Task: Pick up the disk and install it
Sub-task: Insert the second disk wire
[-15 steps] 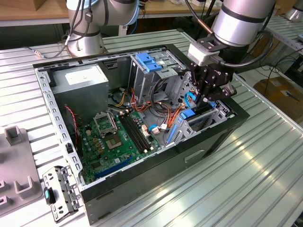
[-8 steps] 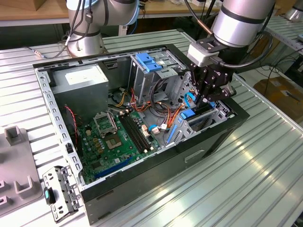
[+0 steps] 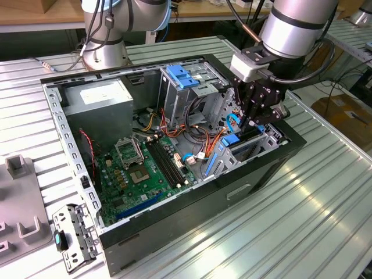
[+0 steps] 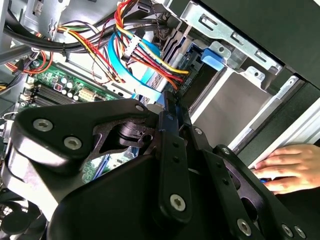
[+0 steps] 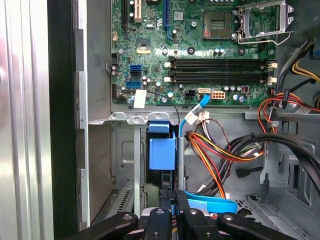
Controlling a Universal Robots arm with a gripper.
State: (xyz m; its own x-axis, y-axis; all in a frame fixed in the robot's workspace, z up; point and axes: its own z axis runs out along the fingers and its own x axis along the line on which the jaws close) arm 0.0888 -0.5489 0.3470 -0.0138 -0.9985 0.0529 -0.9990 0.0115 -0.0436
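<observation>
The disk (image 5: 162,152) stands on edge in a slot of the grey drive cage (image 3: 256,148) at the exterior view's right end of the open computer case. Its blue carrier (image 4: 212,57) shows in both wrist views and its metal body is mostly hidden. My gripper (image 3: 254,123) hangs inside the case just above that cage. In both wrist views its black fingers (image 5: 167,215) are pressed together, and I see nothing between them. I cannot tell whether the fingertips touch the carrier.
Red, yellow and orange cable bundles (image 5: 220,150) and a blue flat cable (image 5: 210,204) lie close beside the slot. A blue bracket (image 3: 183,75) tops the rear drive bay. The motherboard (image 3: 145,168) covers part of the case floor. A person's hand (image 4: 285,167) rests at the case edge.
</observation>
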